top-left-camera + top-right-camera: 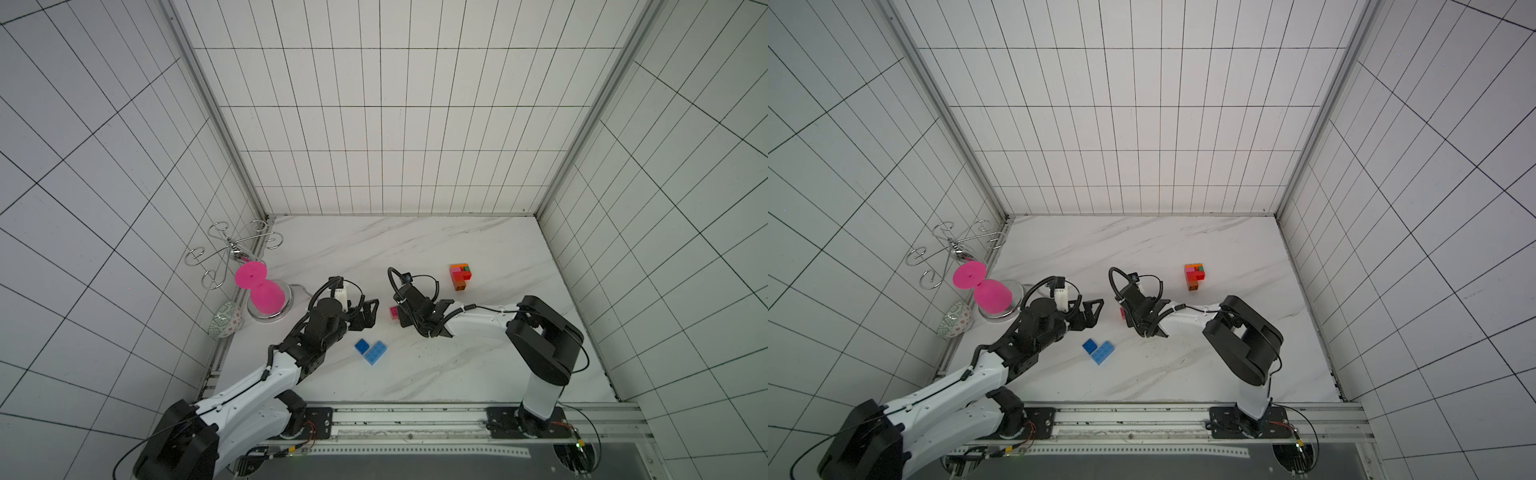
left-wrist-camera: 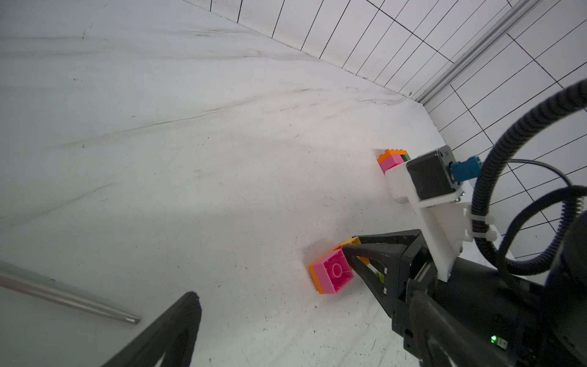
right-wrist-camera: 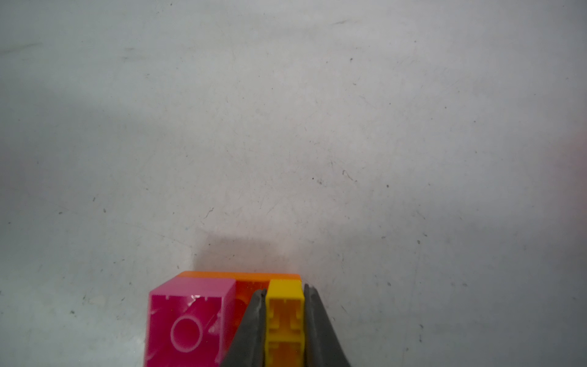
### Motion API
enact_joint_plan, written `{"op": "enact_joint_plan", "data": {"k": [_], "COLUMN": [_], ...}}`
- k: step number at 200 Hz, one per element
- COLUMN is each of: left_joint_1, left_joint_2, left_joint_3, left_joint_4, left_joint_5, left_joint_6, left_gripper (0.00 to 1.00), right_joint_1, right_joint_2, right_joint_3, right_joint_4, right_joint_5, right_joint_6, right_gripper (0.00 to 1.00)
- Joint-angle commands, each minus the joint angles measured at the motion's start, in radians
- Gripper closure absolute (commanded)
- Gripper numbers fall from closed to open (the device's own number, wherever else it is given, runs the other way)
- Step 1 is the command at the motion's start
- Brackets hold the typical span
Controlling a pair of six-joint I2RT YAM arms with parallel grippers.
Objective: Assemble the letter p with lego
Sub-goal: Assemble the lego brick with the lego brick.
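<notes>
A small lego cluster of a pink brick [image 3: 187, 324], an orange plate [image 3: 241, 275] and a yellow brick [image 3: 285, 317] lies on its side on the marble table. My right gripper [image 3: 285, 289] is shut on the yellow brick; in both top views it sits mid-table [image 1: 399, 316] [image 1: 1126, 313]. My left gripper [image 1: 371, 316] stands open just left of the cluster [image 2: 332, 275], holding nothing. A built lego piece [image 1: 460, 276] of orange, pink, red and green bricks stands at the back right. A blue brick [image 1: 362, 345] and a light blue brick [image 1: 376, 353] lie side by side near the left arm.
A big pink hourglass-shaped thing [image 1: 259, 291] stands on a clear dish [image 1: 286, 309] at the left edge, with a wire stand [image 1: 232, 249] behind it and a patterned egg-shaped object [image 1: 226, 324] in front. Tiled walls enclose the table [image 1: 415, 374]. A metal rod [image 2: 63, 294] shows in the left wrist view.
</notes>
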Motion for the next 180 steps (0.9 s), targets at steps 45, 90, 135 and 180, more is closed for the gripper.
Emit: {"op": "enact_joint_plan", "data": {"k": [45,90,135,180], "left_joint_1": [0.006,0.005,0.005,0.005], "left_joint_2": [-0.011,-0.013,-0.02,-0.092], "left_joint_3": [-0.011,-0.011,-0.009,0.001], "left_joint_4": [-0.001,-0.002,-0.008,-0.074], "left_joint_5": [0.006,0.007,0.003,-0.032], "left_joint_6": [-0.005,-0.004,-0.001,0.011], "left_gripper": [0.02,0.02,0.02,0.03], "right_joint_1": [0.011,0.01,0.005,0.02], "right_joint_2": [-0.024,-0.084,-0.143,-0.307], "right_joint_3": [-0.001,0.064,0.07,-0.005], "right_joint_4": [-0.187,-0.231,-0.271,-0.227], "right_joint_5": [0.006,0.013,0.03,-0.109], "right_joint_6": [0.005,-0.017,-0.026,-0.096], "right_gripper": [0.85,0.46,0.41,0.43]}}
